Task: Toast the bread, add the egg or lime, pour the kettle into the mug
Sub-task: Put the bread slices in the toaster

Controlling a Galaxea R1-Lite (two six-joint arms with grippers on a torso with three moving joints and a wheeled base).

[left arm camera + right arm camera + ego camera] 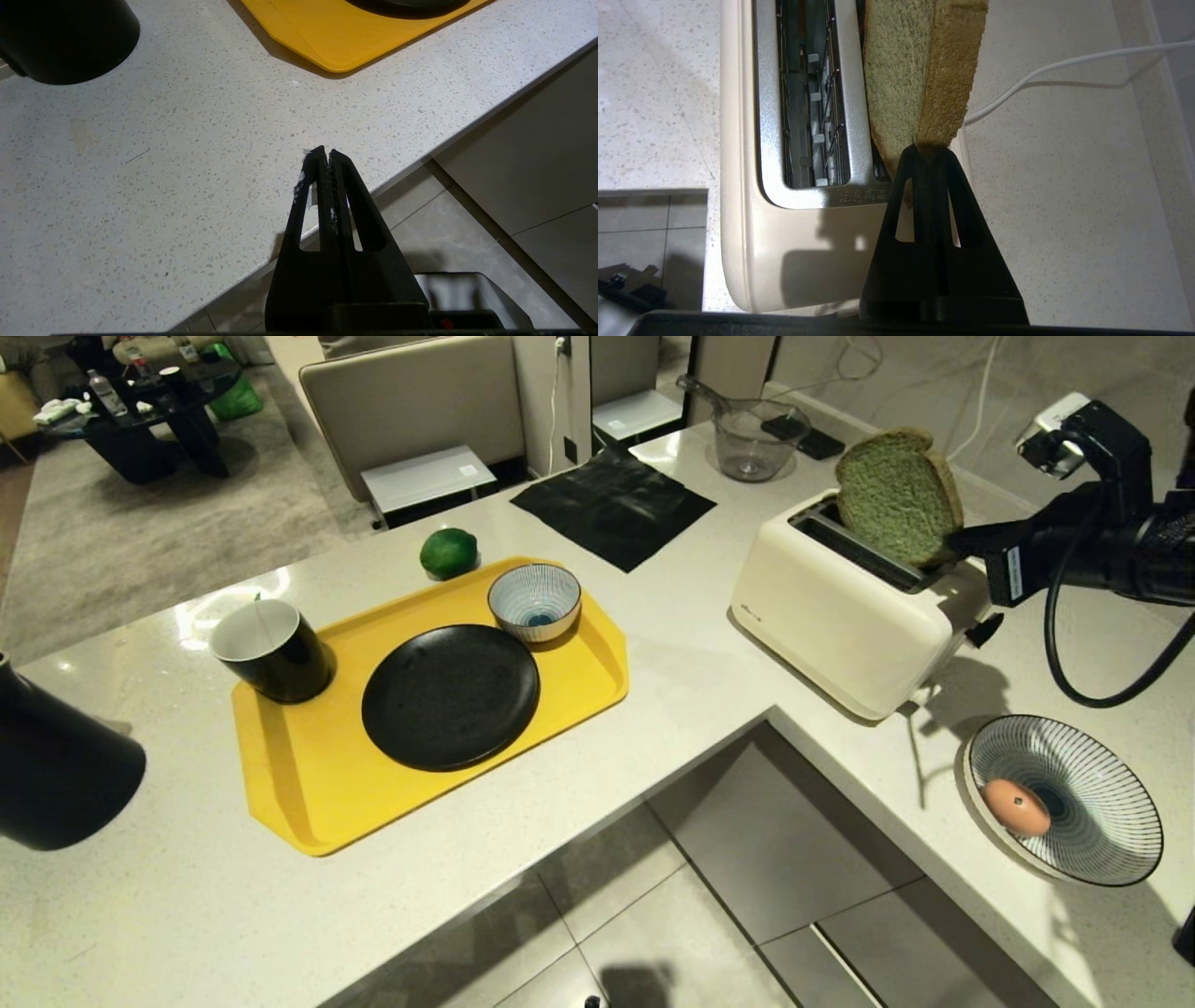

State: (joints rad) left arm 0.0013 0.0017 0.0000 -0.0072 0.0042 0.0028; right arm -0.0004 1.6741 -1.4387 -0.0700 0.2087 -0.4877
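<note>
The bread [896,495], pale-green tan-crusted slice, pinched at its corner by right gripper [930,150]; thin grip, may slip beside cream toaster [840,607] slot.

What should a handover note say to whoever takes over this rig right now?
Right end effector: shut on the bread, held at its edge, tilted over the toaster; one corner is at a slot, not lowered in.
Left end effector: shut, empty, parked over the counter edge.
Lime: on the counter behind the yellow tray.
Egg: in the striped bowl.
Mug: on the tray.
Kettle: far left.
Done: bread picked up.
Left: toasting, egg or lime, pouring.
</note>
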